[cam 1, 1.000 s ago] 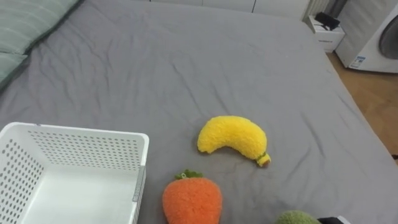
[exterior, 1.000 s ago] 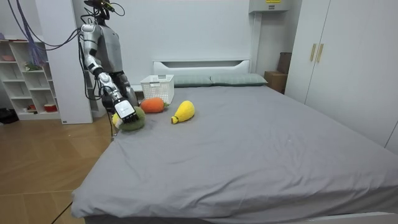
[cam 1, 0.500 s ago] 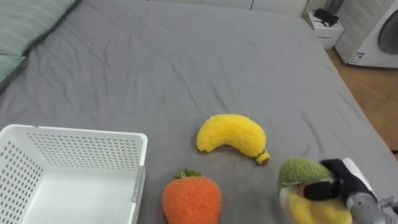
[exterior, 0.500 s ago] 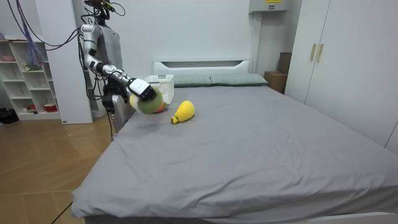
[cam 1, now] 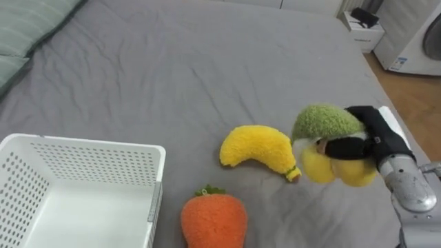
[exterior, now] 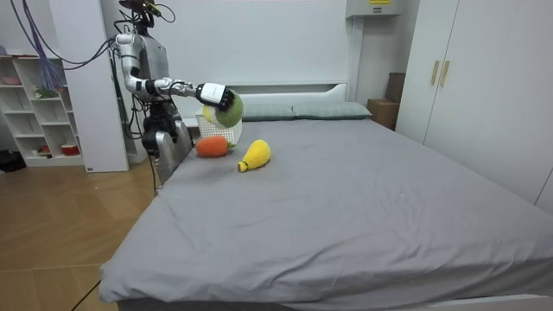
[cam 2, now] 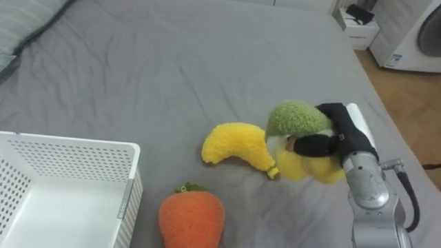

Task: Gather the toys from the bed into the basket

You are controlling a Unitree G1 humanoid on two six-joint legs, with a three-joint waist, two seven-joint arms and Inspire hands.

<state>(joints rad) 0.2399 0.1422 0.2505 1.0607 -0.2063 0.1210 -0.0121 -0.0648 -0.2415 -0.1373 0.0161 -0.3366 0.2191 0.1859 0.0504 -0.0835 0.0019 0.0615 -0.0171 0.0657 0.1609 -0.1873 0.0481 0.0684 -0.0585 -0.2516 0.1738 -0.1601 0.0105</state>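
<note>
My right hand [cam 1: 375, 141] [cam 2: 337, 141] [exterior: 212, 92] is shut on a green-and-yellow plush toy [cam 1: 324, 138] [cam 2: 295, 132] [exterior: 228, 108] and holds it in the air above the bed, just right of a yellow plush banana [cam 1: 260, 150] [cam 2: 238, 148] [exterior: 254, 155]. An orange plush carrot with a green top [cam 1: 213, 219] [cam 2: 191, 219] [exterior: 212, 146] lies in front of the banana, close beside the white perforated basket [cam 1: 83, 162] [cam 2: 62, 155] [exterior: 220, 112] at the lower left. The basket's inside looks bare.
The grey bed sheet [cam 1: 207, 76] stretches far ahead. Green pillows [cam 1: 27, 27] lie at the upper left. A white box [cam 1: 362, 31] and a washing machine [cam 1: 420, 41] stand past the bed's right edge, over wooden floor [cam 1: 413, 103].
My right hand has risen from the bed's near edge with the green-and-yellow toy and swung up and left, toward the banana and basket. The banana and carrot lie still.
</note>
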